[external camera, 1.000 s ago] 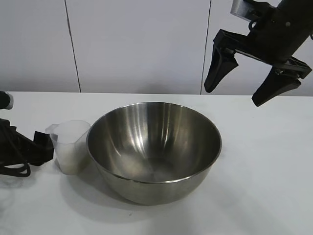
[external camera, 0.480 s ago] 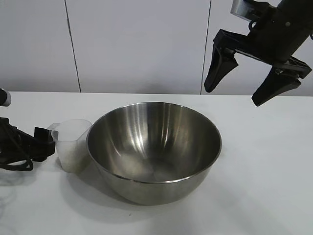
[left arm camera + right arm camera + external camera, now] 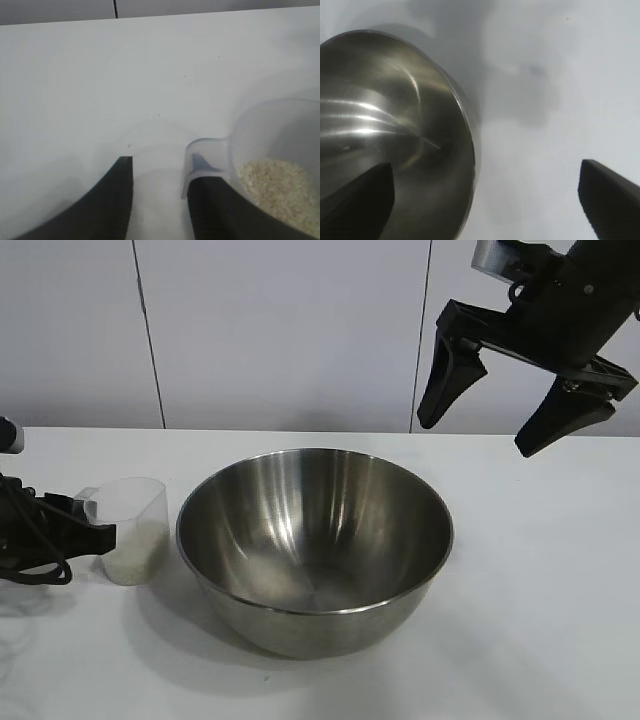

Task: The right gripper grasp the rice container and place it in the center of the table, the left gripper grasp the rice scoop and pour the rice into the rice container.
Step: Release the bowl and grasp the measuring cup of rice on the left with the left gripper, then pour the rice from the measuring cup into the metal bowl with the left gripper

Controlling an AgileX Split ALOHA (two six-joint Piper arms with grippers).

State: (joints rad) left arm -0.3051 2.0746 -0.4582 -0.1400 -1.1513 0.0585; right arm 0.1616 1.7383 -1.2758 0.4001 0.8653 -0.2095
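Exterior view: a steel rice container [image 3: 315, 545] sits at the middle of the white bench [image 3: 540, 570]. Just beside it, apart from its rim, stands the clear rice scoop [image 3: 130, 530] holding pale rice [image 3: 135, 552]. The left gripper [image 3: 95, 532] reaches in low from the edge and meets the scoop's near side. The right gripper [image 3: 525, 405] hangs high above the bench, fingers spread wide, grasping nothing.

Left wrist view: the left gripper [image 3: 160, 200] shows 2 black fingers [image 3: 112, 200]; 1 lies against the scoop [image 3: 272, 150] at its handle, the other stands clear of it. Rice [image 3: 277, 187] fills the bottom.

Right wrist view: 2 spread fingers [image 3: 610, 197] of the right gripper [image 3: 485, 197] frame the container's rim [image 3: 465, 125] and bare bench [image 3: 545, 100].
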